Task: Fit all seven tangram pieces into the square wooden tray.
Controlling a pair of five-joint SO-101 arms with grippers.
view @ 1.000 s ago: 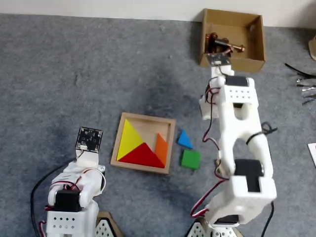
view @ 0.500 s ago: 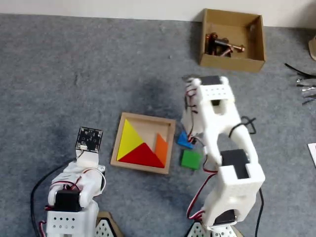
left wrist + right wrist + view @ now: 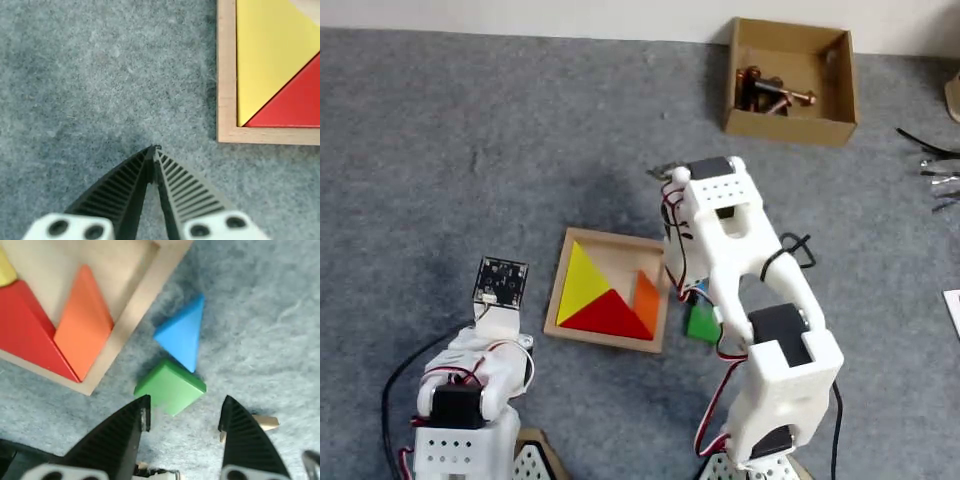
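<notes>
Grey carpeted table top, two arms stationed side by side at its near edge.

Item 1. Left gripper (image 3: 154, 150): jaws pressed together, holding nothing, low over bare carpet just beside the tray's outer left edge, not touching it.

Item 2. Square wooden tray (image 3: 556, 290): lies flat near the middle of the carpet, partly filled.

Item 3. Yellow triangle (image 3: 580, 280): large, seated against the tray's left wall.

Item 4. Red triangle (image 3: 610, 314): large, seated along the near wall, edge to edge with the yellow.

Item 5. Orange piece (image 3: 647, 292): seated against the right wall, touching the red. Bare wood is left across the far part of the tray.

Item 6. Blue triangle (image 3: 182, 335): loose on the carpet just outside the tray's right wall.

Item 7. Green square (image 3: 170, 385): loose, touching or nearly touching the blue at one corner.

Item 8. Right gripper (image 3: 185, 400): jaws spread apart, empty, poised over the green square.

Item 9. Cardboard box (image 3: 790, 125): far right, well apart, holding metal oddments.

Assessment: three of seven seated, under half done. Green looks the likely next pick.
</notes>
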